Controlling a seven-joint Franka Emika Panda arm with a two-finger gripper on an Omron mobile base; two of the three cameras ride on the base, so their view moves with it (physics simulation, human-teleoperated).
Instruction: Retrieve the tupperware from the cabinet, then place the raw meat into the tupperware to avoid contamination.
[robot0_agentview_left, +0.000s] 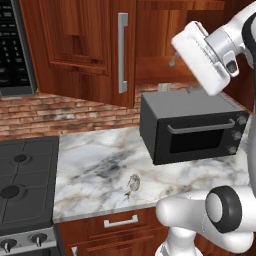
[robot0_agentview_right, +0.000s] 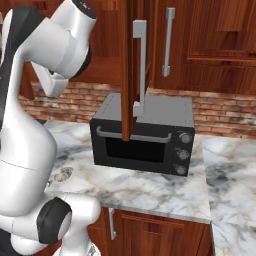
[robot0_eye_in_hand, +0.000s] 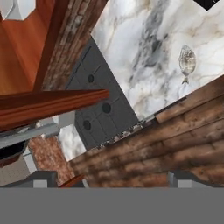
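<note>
Along the counter's (robot0_agentview_left: 95, 160) front edge, about midway between the stove (robot0_agentview_left: 25, 180) and the toaster oven (robot0_agentview_left: 192, 127):

Item 1, the raw meat (robot0_agentview_left: 133, 183). A small grey-brown lump lying alone on the marble, apart from everything else. It also shows in my hand view (robot0_eye_in_hand: 187, 61).

Item 2, the cabinet (robot0_agentview_left: 80, 35). The upper wall unit above the counter's back edge. One door (robot0_agentview_right: 127, 75) stands swung out over the toaster oven, with its bar handle (robot0_agentview_right: 140, 65) facing the room.

Item 3, the tupperware (robot0_eye_in_hand: 17, 6). I take the pale, white-rimmed shape on reddish wood in the corner of the hand view to be it, sitting inside the cabinet. It is cut off by the frame, so I cannot be sure.

Item 4, the gripper (robot0_eye_in_hand: 113, 179). It is raised to cabinet height beside the opening. Its jaws are spread wide and nothing is between them.

Step in hand, as I judge it: fetching the container. No part of the transfer is done yet.

- I would turn the hand until the container sits centred in the hand view.
- I would go in level over the shelf, keeping the wrist off the open door's edge.
- I would put one finger inside the rim and one outside, then close.
- I would draw it straight out before lowering it.
</note>
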